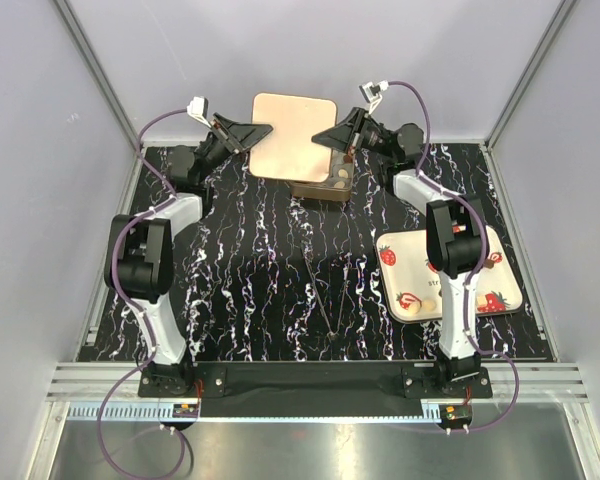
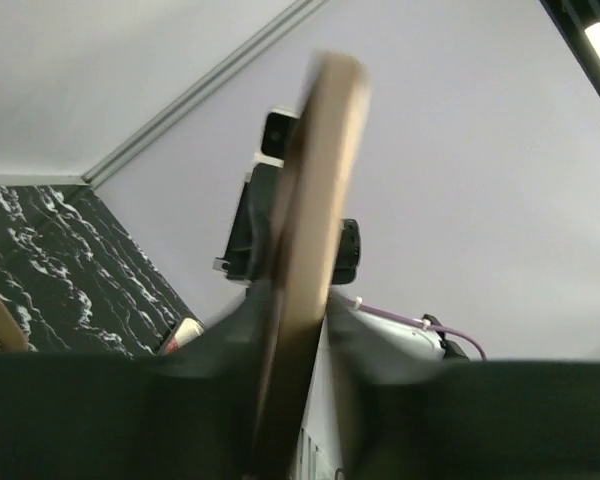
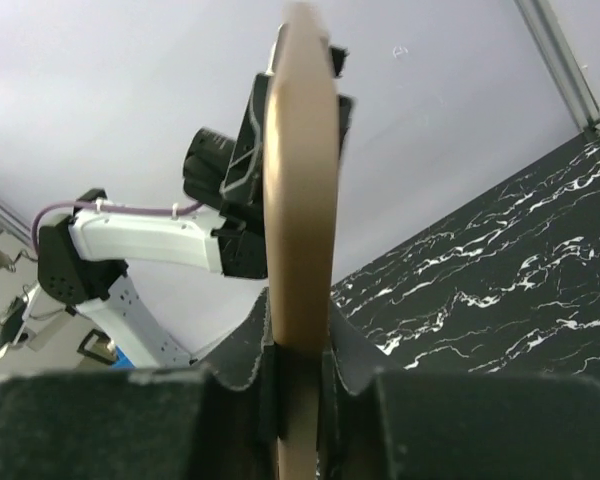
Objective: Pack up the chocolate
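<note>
Top external view: over the black marbled table (image 1: 240,290) both arms stretch far forward, a tan lid (image 1: 295,135) between them. The right claw (image 1: 332,135) is clamped on one edge and the left claw (image 1: 252,133) straddles the other — whether it grips, I cannot tell. Beneath, a brown box (image 1: 318,191) holds pale chocolate (image 1: 338,180).

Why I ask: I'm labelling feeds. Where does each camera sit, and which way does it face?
Top: above and behind the bases, looking down on the table; both arms show, left pincer and right pincer at the lid over the box.
Left wrist: on the left arm, facing right and upward; own fingers flank the lid edge-on, right arm beyond.
Right wrist: on the right arm, facing left and upward; own fingers clamp the lid, left arm beyond.
Shared: all three show the lid.
</note>
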{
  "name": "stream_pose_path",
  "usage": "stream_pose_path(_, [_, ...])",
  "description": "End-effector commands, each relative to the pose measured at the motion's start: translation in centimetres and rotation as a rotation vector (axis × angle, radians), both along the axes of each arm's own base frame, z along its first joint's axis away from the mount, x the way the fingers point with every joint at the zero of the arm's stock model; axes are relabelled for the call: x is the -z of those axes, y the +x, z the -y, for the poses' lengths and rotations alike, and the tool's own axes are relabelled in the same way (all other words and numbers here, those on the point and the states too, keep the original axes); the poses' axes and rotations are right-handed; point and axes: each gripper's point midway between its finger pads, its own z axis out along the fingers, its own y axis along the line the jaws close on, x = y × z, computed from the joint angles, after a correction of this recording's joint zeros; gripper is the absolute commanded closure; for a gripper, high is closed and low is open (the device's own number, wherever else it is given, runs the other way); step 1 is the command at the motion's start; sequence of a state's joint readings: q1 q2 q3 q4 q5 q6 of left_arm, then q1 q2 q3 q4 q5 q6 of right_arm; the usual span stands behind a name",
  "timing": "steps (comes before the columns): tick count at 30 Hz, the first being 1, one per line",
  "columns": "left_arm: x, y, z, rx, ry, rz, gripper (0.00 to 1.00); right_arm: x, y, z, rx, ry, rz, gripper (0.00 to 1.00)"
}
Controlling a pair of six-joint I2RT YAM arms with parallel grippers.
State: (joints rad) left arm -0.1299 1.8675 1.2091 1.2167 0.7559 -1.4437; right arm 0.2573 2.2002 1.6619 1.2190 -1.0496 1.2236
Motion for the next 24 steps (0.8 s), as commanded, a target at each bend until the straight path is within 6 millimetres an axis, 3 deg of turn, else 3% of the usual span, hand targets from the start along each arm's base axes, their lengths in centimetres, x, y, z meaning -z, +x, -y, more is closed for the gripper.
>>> stream_pose_path(1, [-1.0, 1.6, 0.0, -0.02, 0.024, 0.063, 0.49, -0.9, 0.8, 0.5, 0.007, 0.006, 0.07, 1.0])
stream_pose_path(4, [0.6, 3.2, -1.0, -0.078, 0.038, 0.057, 0.42, -0.5, 2.8, 1.8, 0.054, 0.019, 0.035, 1.0])
stream_pose_path(7, [3.4, 5.6, -2.2, -0.131, 0.077, -0.063, 0.37, 0.1, 5.1, 3.4, 0.103, 0.021, -0.009, 1.0])
stream_pose_path(10, [5.6, 7.4, -2.6, -0.128, 0.158, -0.121, 0.31, 1.9, 7.6, 4.6, 0.143, 0.013, -0.072, 1.0])
stream_pose_path(17, [9.6, 11.0, -3.3, -0.237, 0.351, -0.173, 0.32, 4.8, 11.9, 5.7, 0.172, -0.033, -0.194, 1.0])
stream_pose_path(24, [13.6, 13.9, -2.8, -0.355, 0.549, -0.165, 0.31, 8.0, 13.7, 5.9, 0.18, -0.066, -0.283, 1.0])
